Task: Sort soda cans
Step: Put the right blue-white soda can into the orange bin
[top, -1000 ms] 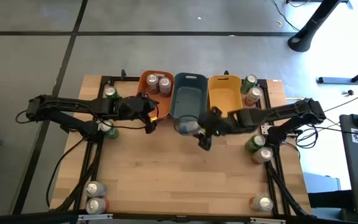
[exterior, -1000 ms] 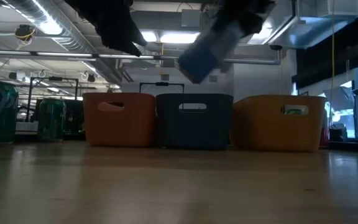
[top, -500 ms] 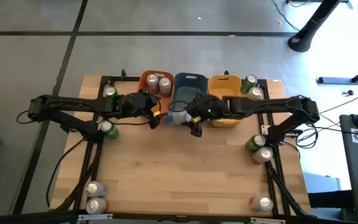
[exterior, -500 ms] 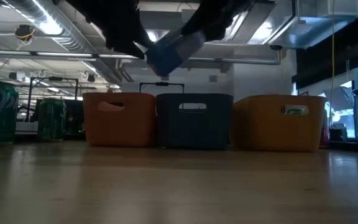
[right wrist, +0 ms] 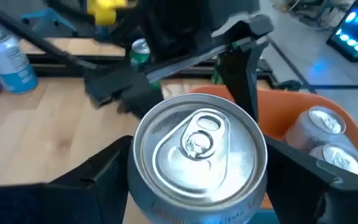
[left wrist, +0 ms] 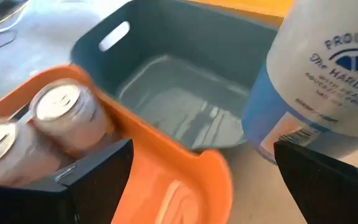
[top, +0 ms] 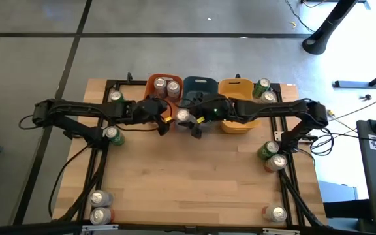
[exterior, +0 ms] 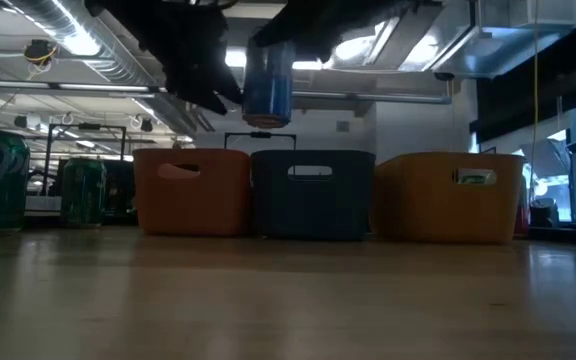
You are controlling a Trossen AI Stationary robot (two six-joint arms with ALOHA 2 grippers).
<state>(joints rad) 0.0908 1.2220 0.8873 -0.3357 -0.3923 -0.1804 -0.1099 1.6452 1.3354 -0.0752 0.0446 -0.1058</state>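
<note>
My right gripper [top: 189, 120] is shut on a silver-and-blue soda can [exterior: 267, 84], high above the table just in front of where the orange bin [top: 154, 83] meets the grey-blue bin [top: 200, 83]. The can's silver top [right wrist: 197, 144] faces up. My left gripper [top: 164, 123] hangs open close beside the can on its left, over the orange bin's near edge, touching nothing. Two silver-topped cans [left wrist: 64, 112] stand in the orange bin. The yellow bin [top: 239, 88] stands to the right. My right gripper pinches the can's round side wall [right wrist: 143, 198] just under the top rim, one finger [right wrist: 101, 180] on each side. The fingers come nearly level from the table's right. The can stands upright in the hold, lifted clear of table and bins.
Green cans [top: 113, 134] stand at the table's left edge and far right [top: 262, 87]. More cans stand at the right edge [top: 273, 156], the near left corner [top: 98, 205] and the near right corner [top: 276, 213]. The table's wooden middle [top: 188, 176] is bare.
My right gripper has carried the can toward the table's left and far edge, up to the bins and close to my left gripper. Its wrist has rolled, and the can has turned from slanting to upright.
</note>
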